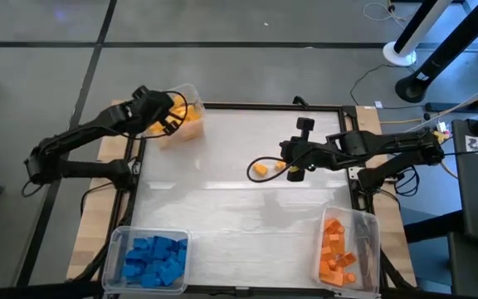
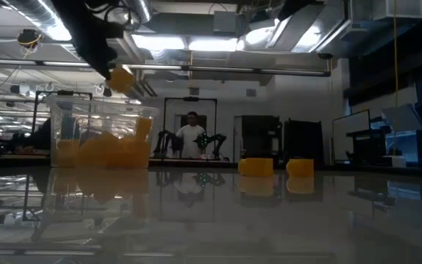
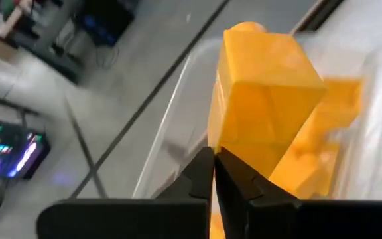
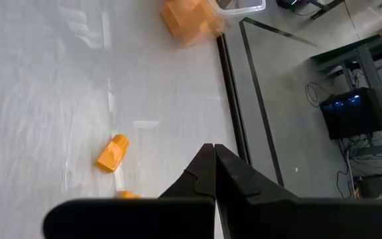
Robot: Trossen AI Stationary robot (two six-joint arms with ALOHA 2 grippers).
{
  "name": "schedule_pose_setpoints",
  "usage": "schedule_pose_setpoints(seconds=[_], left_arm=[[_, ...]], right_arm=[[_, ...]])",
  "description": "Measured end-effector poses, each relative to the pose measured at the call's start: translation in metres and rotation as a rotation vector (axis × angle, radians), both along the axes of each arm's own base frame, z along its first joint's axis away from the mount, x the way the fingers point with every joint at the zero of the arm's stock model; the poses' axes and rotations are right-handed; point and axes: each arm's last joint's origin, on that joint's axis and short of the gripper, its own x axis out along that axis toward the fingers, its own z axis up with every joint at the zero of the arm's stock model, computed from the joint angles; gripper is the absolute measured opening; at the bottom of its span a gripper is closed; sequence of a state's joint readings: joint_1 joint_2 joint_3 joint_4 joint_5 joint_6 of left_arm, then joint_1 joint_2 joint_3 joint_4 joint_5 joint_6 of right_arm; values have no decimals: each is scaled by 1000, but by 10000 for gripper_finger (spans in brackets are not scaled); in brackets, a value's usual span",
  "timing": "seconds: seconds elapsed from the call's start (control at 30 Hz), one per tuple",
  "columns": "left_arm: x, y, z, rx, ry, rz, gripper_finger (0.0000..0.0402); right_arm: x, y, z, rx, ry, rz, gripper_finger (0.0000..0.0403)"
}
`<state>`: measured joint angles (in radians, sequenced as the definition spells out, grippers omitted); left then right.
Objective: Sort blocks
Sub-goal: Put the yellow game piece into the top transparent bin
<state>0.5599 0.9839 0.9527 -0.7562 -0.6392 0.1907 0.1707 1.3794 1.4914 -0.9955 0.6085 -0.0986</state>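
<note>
Left tool (image 3: 212, 166) pinches yellow block (image 3: 260, 99) by its edge above bin (image 1: 191, 90) | risk: slips, lands outside | right tool (image 4: 213, 162) closed, empty, near two loose blocks (image 1: 260, 169)

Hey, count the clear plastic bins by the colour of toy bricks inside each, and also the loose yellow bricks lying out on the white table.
Clear plastic bin of yellow bricks: 1
Clear plastic bin of blue bricks: 1
Clear plastic bin of orange bricks: 1
Loose yellow bricks on the white table: 2
Total: 3 bins, 2 loose bricks.
</note>
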Motion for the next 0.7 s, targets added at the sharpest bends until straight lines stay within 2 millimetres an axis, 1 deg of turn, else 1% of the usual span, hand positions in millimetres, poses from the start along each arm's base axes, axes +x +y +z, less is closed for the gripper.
schedule_pose_setpoints(seconds=[0.1, 0.17, 0.3, 0.4, 0.53, 0.7], left_arm=[[-4, 5, -6, -39, 53, 36, 21], [-4, 9, -10, -58, 69, 59, 44], [3, 17, -17, -82, 65, 97, 101], [10, 19, -20, -94, 30, 85, 133], [24, 18, -17, -123, -93, -32, 151], [45, 10, -4, -122, -302, -248, 149]], right_arm=[[0, 0, 0, 2, -3, 1, 1], [1, 0, 0, 4, -5, 3, 1], [1, 1, 0, 24, -5, 18, 1], [1, 1, 0, 40, -12, 10, 1], [1, 1, 0, 46, -15, 2, 1], [10, 2, -9, 39, 20, 0, 1]])
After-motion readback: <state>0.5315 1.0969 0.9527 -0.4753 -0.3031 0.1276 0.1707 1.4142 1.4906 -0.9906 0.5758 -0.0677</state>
